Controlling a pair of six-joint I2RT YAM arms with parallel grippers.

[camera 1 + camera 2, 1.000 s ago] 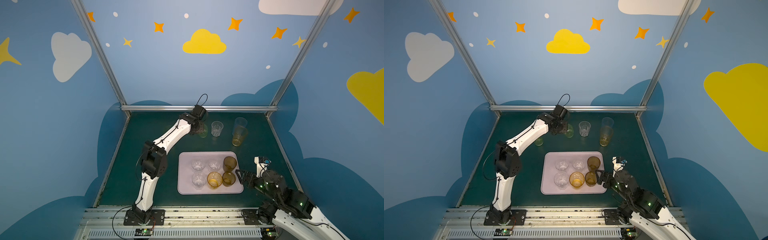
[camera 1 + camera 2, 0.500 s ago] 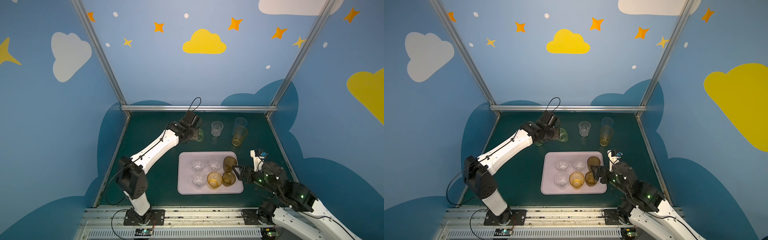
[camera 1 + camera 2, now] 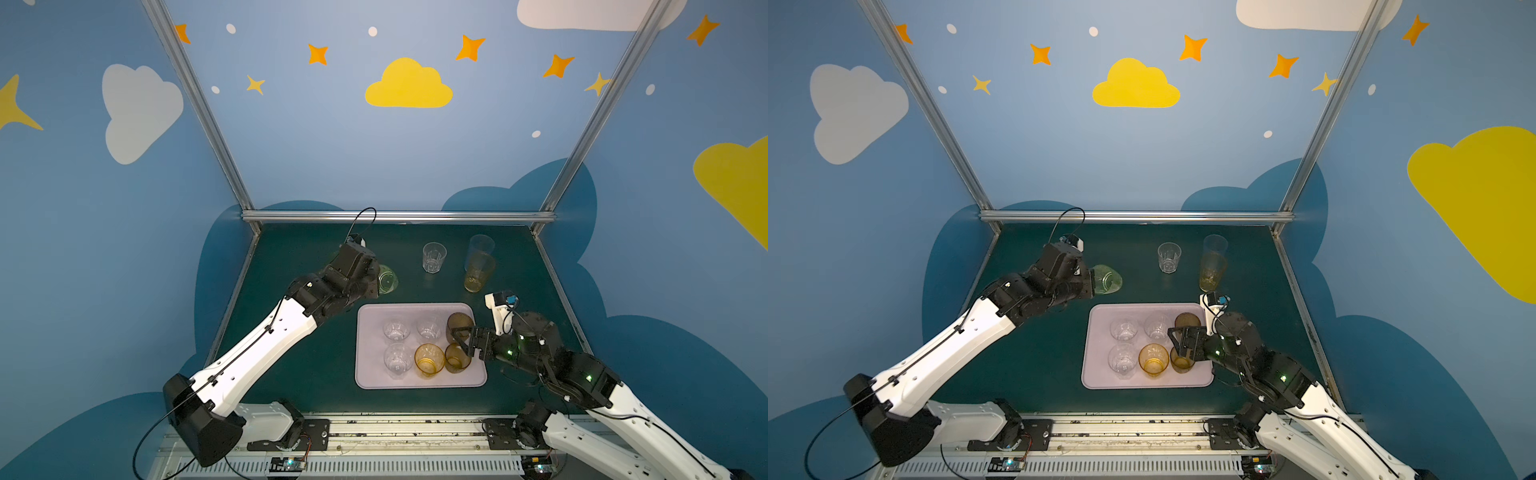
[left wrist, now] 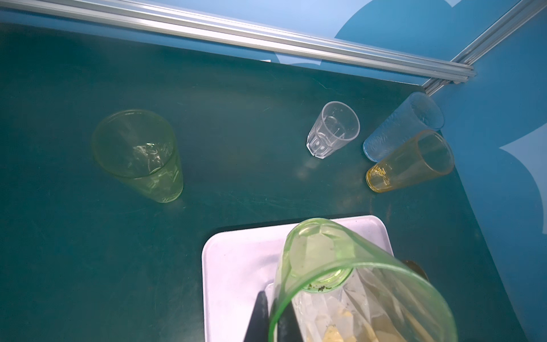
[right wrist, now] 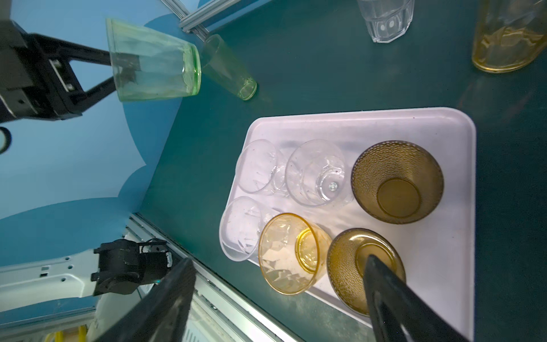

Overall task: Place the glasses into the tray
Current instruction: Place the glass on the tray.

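My left gripper (image 3: pixel 376 279) is shut on the rim of a short green glass (image 4: pixel 340 281), which it holds on its side in the air beyond the tray's far left corner. The lilac tray (image 3: pixel 374 316) holds three clear glasses, an amber glass (image 3: pixel 428 359) and two brown glasses (image 5: pixel 396 183). My right gripper (image 5: pixel 279 262) hangs open over the tray's near right part, with one finger above the nearer brown glass (image 3: pixel 457 358). A tall green glass (image 4: pixel 139 154), a clear faceted glass (image 3: pixel 434 257), a tall pale blue glass (image 3: pixel 481 247) and a tall amber glass (image 3: pixel 478 272) stand on the table.
The dark green table (image 3: pixel 291 353) is closed in by blue walls and a metal rail (image 3: pixel 395 216) along its far edge. The tall blue and amber glasses stand close together near the far right corner. The tray's far strip (image 5: pixel 355 124) is bare.
My left arm has pulled back from the far table toward the near left, carrying the short green glass. My right gripper has slid left over the tray's right side, still open.
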